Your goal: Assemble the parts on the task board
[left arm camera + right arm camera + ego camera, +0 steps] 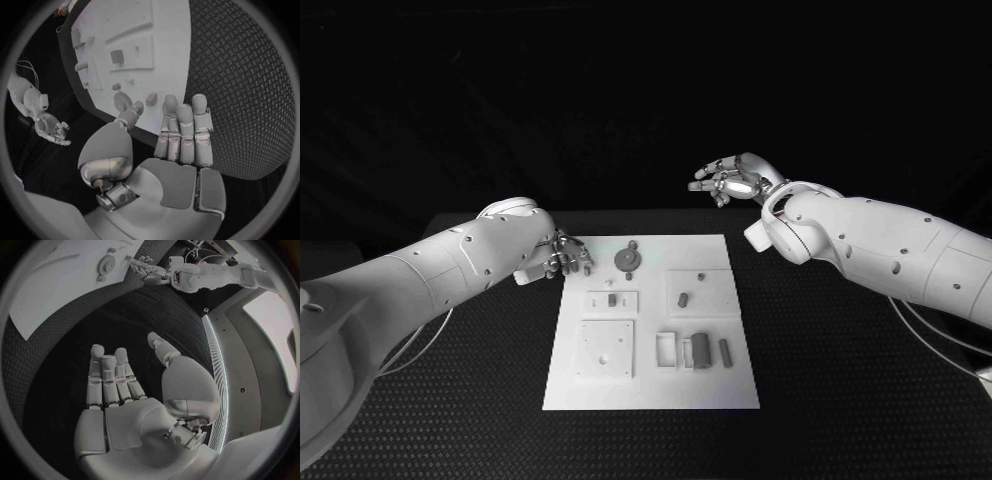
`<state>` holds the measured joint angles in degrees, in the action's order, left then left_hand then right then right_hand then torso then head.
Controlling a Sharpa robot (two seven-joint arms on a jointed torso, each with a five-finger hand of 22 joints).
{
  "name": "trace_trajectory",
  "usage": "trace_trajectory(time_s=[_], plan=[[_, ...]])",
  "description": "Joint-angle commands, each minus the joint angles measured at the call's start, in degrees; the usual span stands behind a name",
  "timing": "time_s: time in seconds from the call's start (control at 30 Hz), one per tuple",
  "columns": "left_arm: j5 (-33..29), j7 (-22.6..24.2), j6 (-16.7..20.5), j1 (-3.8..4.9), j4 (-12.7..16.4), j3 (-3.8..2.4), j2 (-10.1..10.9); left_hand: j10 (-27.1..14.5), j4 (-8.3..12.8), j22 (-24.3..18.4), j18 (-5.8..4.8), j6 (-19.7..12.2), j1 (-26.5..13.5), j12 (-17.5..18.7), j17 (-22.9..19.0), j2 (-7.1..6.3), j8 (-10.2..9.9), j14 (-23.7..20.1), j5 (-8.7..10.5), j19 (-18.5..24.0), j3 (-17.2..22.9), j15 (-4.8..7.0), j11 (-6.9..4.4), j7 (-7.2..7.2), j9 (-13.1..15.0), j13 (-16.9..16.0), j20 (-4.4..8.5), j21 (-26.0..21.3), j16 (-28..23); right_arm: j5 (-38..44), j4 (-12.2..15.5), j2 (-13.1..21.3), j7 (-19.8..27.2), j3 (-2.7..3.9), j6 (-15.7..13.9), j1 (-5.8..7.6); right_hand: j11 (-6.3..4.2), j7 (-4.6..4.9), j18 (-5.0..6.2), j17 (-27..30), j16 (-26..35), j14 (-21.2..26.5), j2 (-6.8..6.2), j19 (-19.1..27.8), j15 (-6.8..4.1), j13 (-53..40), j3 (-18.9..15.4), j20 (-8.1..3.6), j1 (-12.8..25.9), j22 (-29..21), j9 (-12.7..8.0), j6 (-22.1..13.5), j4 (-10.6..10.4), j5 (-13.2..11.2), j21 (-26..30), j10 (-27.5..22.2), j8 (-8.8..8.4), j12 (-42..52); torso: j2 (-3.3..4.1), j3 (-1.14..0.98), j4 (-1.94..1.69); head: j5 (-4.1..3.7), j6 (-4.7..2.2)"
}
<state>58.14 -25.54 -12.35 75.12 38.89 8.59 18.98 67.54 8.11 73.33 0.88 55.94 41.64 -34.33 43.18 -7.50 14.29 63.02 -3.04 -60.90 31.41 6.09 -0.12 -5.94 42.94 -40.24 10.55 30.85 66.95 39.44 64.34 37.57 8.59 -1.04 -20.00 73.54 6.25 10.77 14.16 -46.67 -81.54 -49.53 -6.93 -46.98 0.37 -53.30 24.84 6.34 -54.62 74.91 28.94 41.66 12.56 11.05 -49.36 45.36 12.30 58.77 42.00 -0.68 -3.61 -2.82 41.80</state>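
Board lying mid-tabletop, parts unassembled. Left hand hovering released at its 10 o'clock corner, likely staging a pick; right hand released, parked at 1 o'clock.

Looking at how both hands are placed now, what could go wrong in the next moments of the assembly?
1. The left hand is at the far left edge of the white rectangular task board, close to the small round grey part; its fingers might knock that part out of place.
2. The right hand, open, is raised beyond the board's far right corner, so a long reach may land inaccurately among the small grey parts.
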Motion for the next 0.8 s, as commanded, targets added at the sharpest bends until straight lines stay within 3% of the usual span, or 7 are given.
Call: trace_trajectory(time_s=[0.03, 0.47, 0.8], plan=[[-0.01, 1.23, -1.98, -0.18, -0.13, -0.01, -0.38, -0.33, 0.66, 0.14, 0.03, -0.08, 0.33, 0.24, 0.09, 0.98, -0.25, -0.57, 0.2, 0.14, -0.12, -0.04, 0.08, -0.28, -0.08, 0.1, 1.03, -0.33, -0.21, 0.1, 0.09, -0.09, 0.36, 0.03, 0.61, -0.01, -0.1, 1.66, 0.84, 0.07, -0.23, 0.05, 0.43, 0.17, -0.2, 0.08, 0.03, 0.37, 0.33, 0.25, -0.08, -0.05, 0.17, -0.15, 0.33, -0.39, 0.07, 0.32, -0.01, 0.0, -0.02, -0.05, 0.17], [-1.13, 1.76, -1.32, -0.54, -1.22, -0.04, -0.85, -0.42, 2.3, 0.55, 0.0, -0.07, 1.34, 0.64, 0.09, 3.51, -0.49, -0.75, 0.19, 0.31, -0.72, -0.13, 0.18, -0.37, -0.47, 0.29, 0.91, -0.57, -0.26, 0.1, 0.05, -0.24, 0.34, 0.03, 0.68, -0.01, -0.09, 1.67, 0.84, 0.09, -0.26, 0.05, 0.47, 0.16, -0.2, 0.12, 0.04, 0.38, 0.34, 0.26, -0.1, -0.05, 0.15, -0.15, 0.33, -0.4, 0.09, 0.36, -0.03, -0.03, -0.02, -0.28, 0.55], [-2.58, 2.06, -1.8, -0.53, -1.33, -0.04, -1.0, -0.52, 4.1, 0.89, -0.04, 0.15, 2.14, 1.42, 0.06, 6.61, -0.53, -0.81, 0.18, 0.34, -0.99, -0.21, 0.26, -0.42, -0.73, 0.74, 0.82, -0.84, -0.3, 0.1, -0.17, -0.42, 0.31, 0.03, 0.82, -0.01, -0.09, 1.67, 0.84, 0.1, -0.29, 0.05, 0.48, 0.15, -0.19, 0.15, 0.05, 0.38, 0.35, 0.27, -0.12, -0.06, 0.13, -0.15, 0.33, -0.4, 0.11, 0.4, -0.07, -0.03, 0.0, -0.29, 0.74]])
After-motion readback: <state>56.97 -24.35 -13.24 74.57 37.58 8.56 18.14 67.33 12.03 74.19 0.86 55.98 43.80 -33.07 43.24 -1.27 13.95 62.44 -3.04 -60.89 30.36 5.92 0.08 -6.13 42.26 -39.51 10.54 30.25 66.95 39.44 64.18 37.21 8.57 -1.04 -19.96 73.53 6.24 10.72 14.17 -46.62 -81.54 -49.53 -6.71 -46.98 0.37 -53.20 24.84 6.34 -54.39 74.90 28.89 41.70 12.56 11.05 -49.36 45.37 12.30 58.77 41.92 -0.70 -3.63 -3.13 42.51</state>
